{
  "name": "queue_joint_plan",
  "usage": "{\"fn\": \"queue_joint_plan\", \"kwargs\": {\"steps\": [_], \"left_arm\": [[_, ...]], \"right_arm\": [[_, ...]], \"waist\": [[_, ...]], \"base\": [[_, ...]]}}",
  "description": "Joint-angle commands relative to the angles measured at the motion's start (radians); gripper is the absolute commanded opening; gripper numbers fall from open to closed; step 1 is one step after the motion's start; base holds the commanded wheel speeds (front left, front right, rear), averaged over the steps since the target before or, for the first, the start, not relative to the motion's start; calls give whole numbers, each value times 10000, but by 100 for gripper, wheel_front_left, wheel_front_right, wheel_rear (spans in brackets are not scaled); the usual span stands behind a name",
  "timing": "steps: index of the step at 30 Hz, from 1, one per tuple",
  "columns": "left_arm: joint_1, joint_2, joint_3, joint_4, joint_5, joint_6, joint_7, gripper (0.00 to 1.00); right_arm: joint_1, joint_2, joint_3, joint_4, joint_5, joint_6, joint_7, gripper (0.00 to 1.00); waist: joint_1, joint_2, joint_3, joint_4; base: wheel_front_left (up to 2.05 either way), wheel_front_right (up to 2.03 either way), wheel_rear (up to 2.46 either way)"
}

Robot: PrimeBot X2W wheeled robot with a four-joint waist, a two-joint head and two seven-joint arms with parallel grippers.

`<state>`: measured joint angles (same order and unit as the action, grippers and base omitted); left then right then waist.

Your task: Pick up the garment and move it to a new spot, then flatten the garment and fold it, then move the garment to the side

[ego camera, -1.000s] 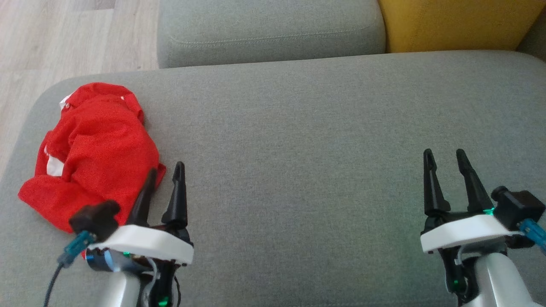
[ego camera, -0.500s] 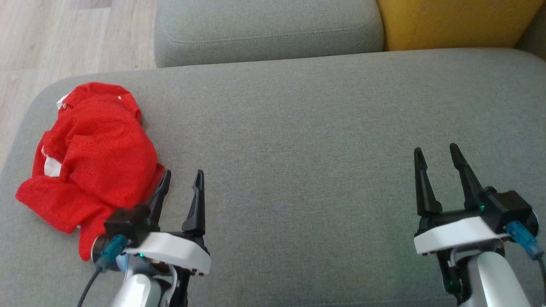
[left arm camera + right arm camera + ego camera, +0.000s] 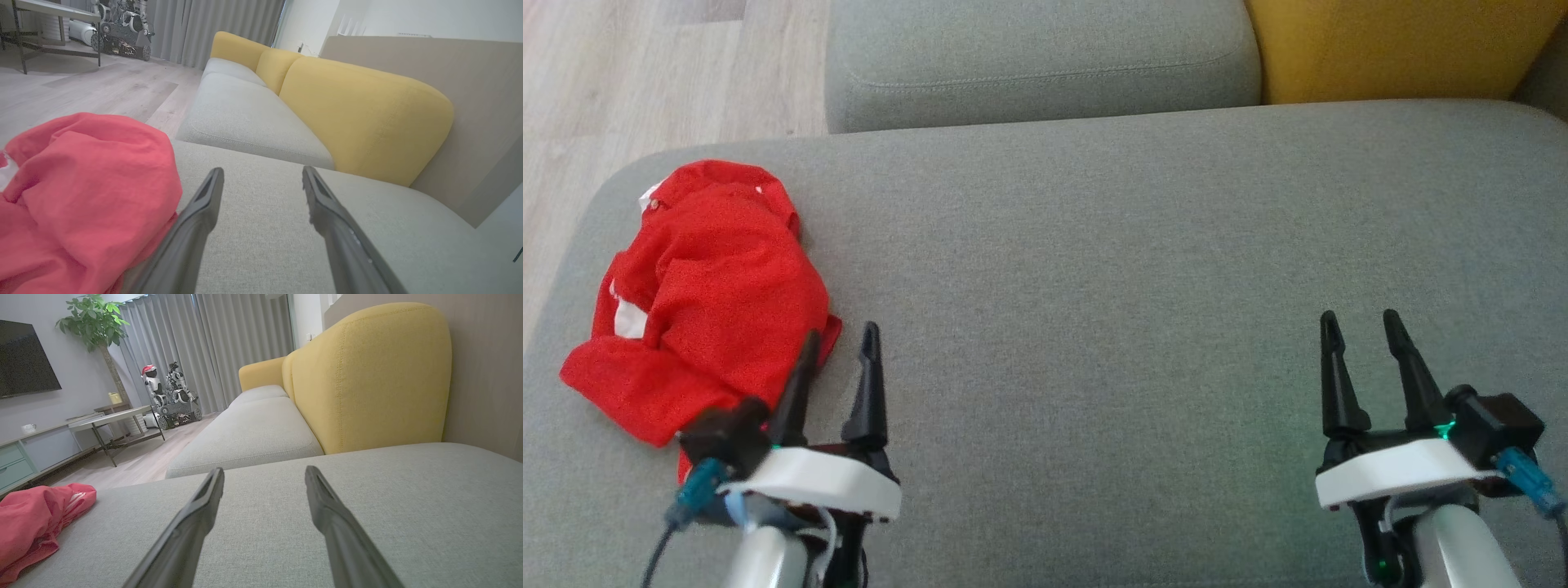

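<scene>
Two tools stand low over the grey seat cushion (image 3: 1094, 286), each with its fingers parted and nothing between them.

Left tool (image 3: 841, 331): jaws fully open, empty, over the cushion's front-left part. Right tool (image 3: 1360, 316): jaws open about as wide, empty, over the cushion's front-right part, well apart from the garment (image 3: 703, 278).

Position of garment: on the cushion's left end, near its rounded far corner. Its near right edge lies just beside the left tool's outer finger (image 3: 198, 220). In the head view that finger crosses the fabric's edge, but contact cannot be confirmed. Bare cushion shows in the gap between the two fingers.

Condition of garment: red, fine mesh-like weave, crumpled into a loose heap with deep folds. White patches show at its left side and far end, and the right wrist view shows white stripes.

Past the cushion's far edge sit a second grey cushion (image 3: 1037, 57) and a yellow backrest (image 3: 1388, 45). Wooden floor (image 3: 645, 73) lies beyond its left end.
</scene>
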<state>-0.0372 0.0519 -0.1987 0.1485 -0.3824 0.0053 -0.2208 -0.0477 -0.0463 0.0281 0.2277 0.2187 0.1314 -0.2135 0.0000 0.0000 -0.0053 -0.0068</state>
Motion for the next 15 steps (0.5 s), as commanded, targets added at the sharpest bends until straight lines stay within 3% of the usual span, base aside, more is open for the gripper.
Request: {"fn": "queue_joint_plan", "kwargs": {"steps": [1, 15], "left_arm": [[-264, -19, 210, -309, 227, -16, -118, 100], [-441, -15, -193, -296, 1096, 251, -410, 100]], "right_arm": [[-333, -33, 273, -316, -180, -7, -189, 100], [-472, -40, 542, -145, -961, -7, -482, 100]], "waist": [[0, 0, -4, -1], [0, 0, 48, 313]], "base": [[0, 0, 0], [0, 0, 0]]}}
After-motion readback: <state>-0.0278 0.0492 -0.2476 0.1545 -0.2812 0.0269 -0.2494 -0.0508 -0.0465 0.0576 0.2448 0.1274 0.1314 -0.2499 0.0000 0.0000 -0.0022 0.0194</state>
